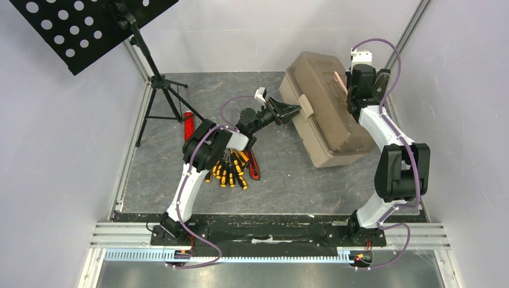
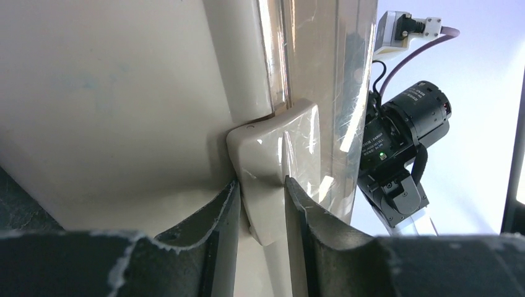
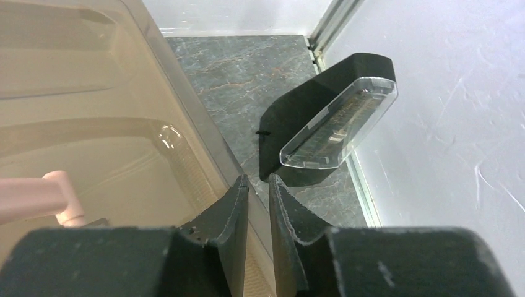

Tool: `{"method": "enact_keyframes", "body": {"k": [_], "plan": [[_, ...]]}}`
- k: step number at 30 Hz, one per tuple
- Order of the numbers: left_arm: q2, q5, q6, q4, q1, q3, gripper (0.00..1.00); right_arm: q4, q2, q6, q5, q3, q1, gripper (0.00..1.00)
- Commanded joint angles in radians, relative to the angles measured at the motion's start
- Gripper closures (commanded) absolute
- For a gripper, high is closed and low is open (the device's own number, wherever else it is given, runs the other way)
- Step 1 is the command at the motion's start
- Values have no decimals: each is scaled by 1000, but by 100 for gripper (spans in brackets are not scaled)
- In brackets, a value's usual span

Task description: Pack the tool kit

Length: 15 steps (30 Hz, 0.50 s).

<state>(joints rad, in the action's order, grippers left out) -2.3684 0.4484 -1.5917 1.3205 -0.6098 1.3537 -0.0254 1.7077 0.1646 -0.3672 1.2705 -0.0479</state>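
Toolbox [image 1: 327, 120]: lid down, lying skewed on the right half of the table [image 1: 282, 186], one end toward the right wall.

From above I see my left gripper [image 1: 294, 111] at the box's front face and my right arm bent over its far right edge. I cannot read either pair of jaws from up there.

Left wrist view fills that in. The jaws are narrowed to the width of the pale latch [image 2: 278, 161], and both inner edges lie against its sides.

Right wrist view: the right gripper [image 3: 259, 185] has its jaws almost together, over the box's thin translucent rim. This view shows a black case [image 3: 297, 111] with a clear lid by the wall. The pale handle [image 3: 31, 197] is cut off at the frame edge.

Screwdrivers [image 1: 227, 173]: heaped under my left arm and partly hidden, so I cannot count them. A red utility knife [image 1: 254, 168] lies just beside them.
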Motion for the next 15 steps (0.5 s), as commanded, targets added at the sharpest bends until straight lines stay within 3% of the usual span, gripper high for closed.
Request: {"method": "enact_keyframes", "body": {"k": [1,15], "plan": [[171,-47,-82,237,-20,82,64,634,255,0,42,-206,-94,80],[247,-34,-93,237,18,54,70,637,285,-9,-53,-219,-115,79]]}}
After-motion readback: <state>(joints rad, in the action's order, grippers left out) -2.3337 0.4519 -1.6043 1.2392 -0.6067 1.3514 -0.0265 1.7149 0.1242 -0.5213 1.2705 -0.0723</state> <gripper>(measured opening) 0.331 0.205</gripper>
